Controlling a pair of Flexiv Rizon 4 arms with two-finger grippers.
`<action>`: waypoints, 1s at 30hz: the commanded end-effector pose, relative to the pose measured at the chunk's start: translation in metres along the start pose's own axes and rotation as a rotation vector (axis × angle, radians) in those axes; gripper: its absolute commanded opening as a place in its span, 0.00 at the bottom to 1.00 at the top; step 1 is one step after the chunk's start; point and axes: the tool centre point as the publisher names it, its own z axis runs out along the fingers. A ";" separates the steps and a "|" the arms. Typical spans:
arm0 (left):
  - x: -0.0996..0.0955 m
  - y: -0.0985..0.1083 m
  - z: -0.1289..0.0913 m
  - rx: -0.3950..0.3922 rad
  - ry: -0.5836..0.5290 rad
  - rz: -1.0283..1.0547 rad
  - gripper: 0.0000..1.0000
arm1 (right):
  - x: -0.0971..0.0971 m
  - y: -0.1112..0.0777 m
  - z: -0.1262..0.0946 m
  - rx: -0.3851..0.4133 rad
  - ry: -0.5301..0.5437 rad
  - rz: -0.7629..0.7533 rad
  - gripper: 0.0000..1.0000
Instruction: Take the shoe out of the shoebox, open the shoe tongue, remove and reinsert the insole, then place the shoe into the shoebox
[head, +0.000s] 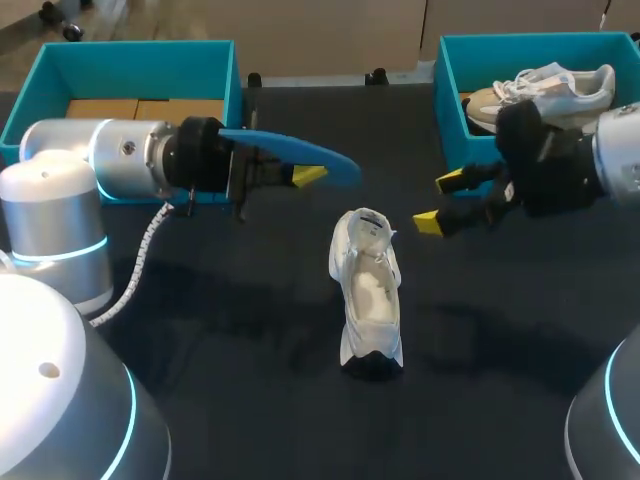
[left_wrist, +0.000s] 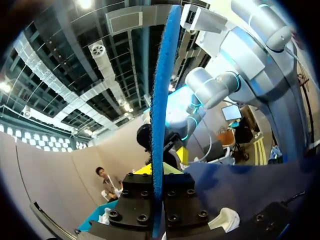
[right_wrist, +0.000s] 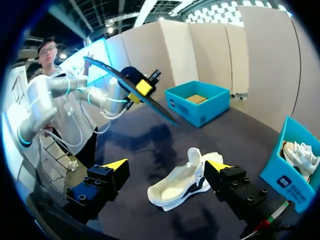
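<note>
Shoe (head: 368, 295) set at centre of table (head: 250, 330), left shoebox (head: 130, 58) placed at its ten o'clock, right shoebox (head: 450, 100) at two o'clock, second shoe (head: 545, 90) laid inside it, insole (head: 300, 152) held at eleven o'clock.

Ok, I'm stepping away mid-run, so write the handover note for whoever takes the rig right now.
Left pincer: shut on the blue insole, held above the table.
Right pincer: open, beside the white shoe.
White shoe: on the table, outside the right shoebox, where a second shoe lies.
Done: shoe out, insole removed.
To do: reinsert insole, return shoe to shoebox.
</note>
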 end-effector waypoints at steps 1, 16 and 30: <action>0.004 -0.001 0.004 0.029 0.000 -0.011 0.00 | -0.001 0.006 0.001 0.034 -0.013 0.011 1.00; 0.005 -0.001 0.003 0.027 0.002 -0.026 0.00 | -0.004 -0.002 -0.003 0.139 -0.045 -0.138 1.00; 0.025 -0.017 0.011 -0.071 -0.049 -0.116 0.00 | -0.011 -0.011 -0.007 0.295 -0.063 -0.437 1.00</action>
